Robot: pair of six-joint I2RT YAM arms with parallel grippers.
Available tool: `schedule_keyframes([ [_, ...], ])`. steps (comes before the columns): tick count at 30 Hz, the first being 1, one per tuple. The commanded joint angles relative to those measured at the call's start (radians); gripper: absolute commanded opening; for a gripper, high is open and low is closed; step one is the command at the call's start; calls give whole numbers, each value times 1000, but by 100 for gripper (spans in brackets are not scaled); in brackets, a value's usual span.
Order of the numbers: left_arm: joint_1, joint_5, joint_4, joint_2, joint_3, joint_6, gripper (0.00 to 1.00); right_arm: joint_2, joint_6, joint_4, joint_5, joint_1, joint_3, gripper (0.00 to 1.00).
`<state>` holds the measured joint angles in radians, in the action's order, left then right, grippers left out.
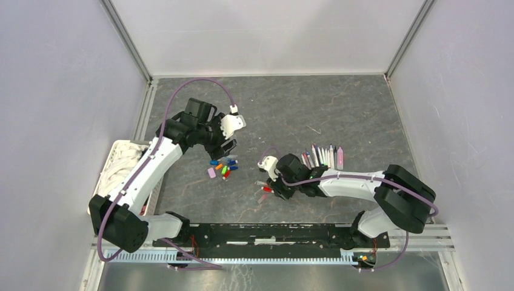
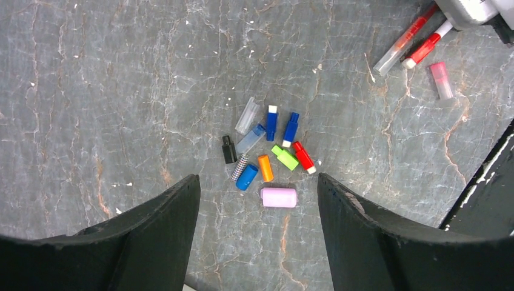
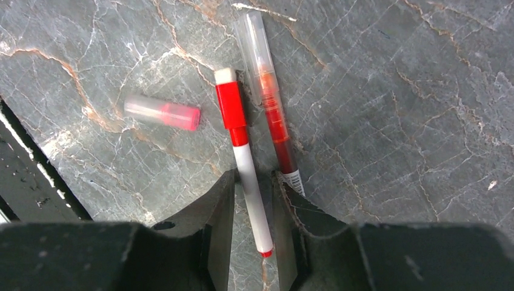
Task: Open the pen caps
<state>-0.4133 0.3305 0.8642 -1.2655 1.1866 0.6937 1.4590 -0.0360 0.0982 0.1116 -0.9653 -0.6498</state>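
Note:
The pen caps lie loose in a small pile of blue, green, orange, red, black, clear and lilac pieces; the left wrist view shows the pile with the lilac cap nearest. My left gripper hovers over the pile, open and empty. A row of pens lies at centre right. My right gripper is low on the table, its jaws a narrow gap apart, straddling a white pen with a red cap. A clear-capped red pen lies beside it.
A loose clear-and-pink cap lies left of the red pens. A white basket holding white cloth sits at the left edge. A black rail runs along the near edge. Grey walls close in the table.

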Motion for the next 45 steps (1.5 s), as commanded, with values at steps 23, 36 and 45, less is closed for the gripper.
schedule_keyframes([
  [23,7,245,85,9,-63,100,77,-3,22,-7,-39,-29,-104,0],
  [36,5,577,116,35,-196,264,74,63,-125,-34,555,91,-315,0],
  [45,4,616,126,48,-204,324,68,114,-201,-124,723,107,-345,0],
])
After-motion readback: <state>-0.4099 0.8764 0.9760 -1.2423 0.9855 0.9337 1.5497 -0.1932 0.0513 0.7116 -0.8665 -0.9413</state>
